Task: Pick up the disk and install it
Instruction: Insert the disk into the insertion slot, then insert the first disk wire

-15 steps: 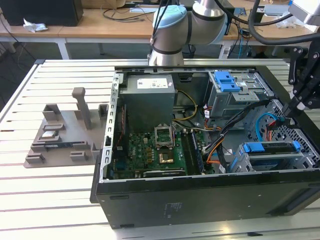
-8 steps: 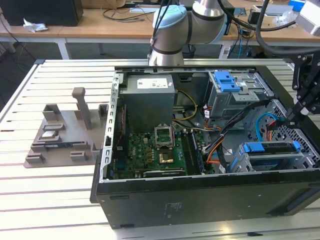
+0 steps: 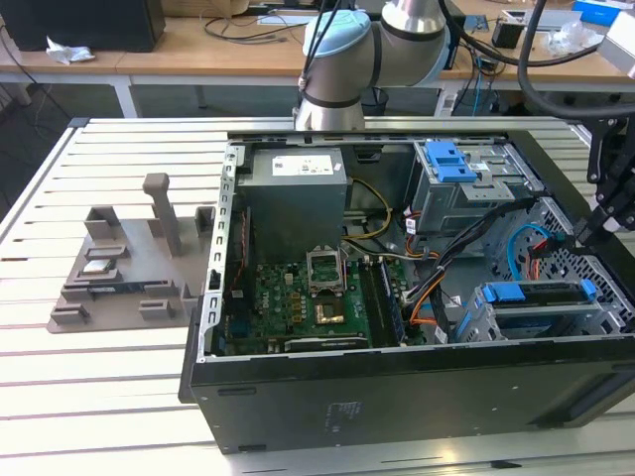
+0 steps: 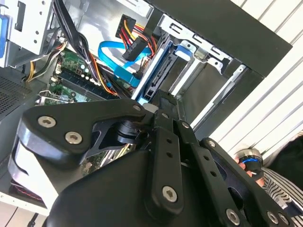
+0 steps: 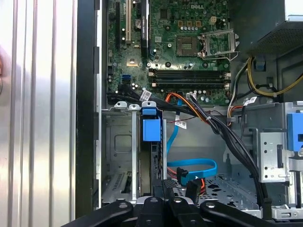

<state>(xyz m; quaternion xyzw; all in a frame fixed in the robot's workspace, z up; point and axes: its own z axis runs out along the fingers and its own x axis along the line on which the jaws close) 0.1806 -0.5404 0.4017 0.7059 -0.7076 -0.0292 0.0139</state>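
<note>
Exterior view: shows an open computer case (image 3: 397, 387) lying on its side on a slatted table (image 3: 99, 377), with the arm (image 3: 337, 59) reaching over the far wall and down at the exterior view's right. Puts the gripper (image 3: 583, 236) just beside the drive cage (image 3: 474, 319) in the near right corner. Finds the disk (image 3: 536, 295) there, resting in the cage with its blue carrier frame along the top, apparently seated in its slot rather than lying loose.

Second wrist view: looks along the gripper (image 4: 163, 101) onto the disk (image 4: 152, 80), standing on edge between the cage (image 4: 213, 56) walls. Shows the jaws drawn narrow, close together at the disk's near end. Cannot tell whether pinching that end or only resting against it.

First wrist view: shows the disk (image 5: 154, 161) edge-on in the cage (image 5: 116, 142), blue tab (image 5: 151, 128) at the far end toward the motherboard (image 5: 180, 47). Lines the gripper (image 5: 165, 189) up with the disk's long axis, probably so any push runs straight down the slot. Places a blue cable (image 5: 194, 165) just beside it, clear of the slot.
</note>
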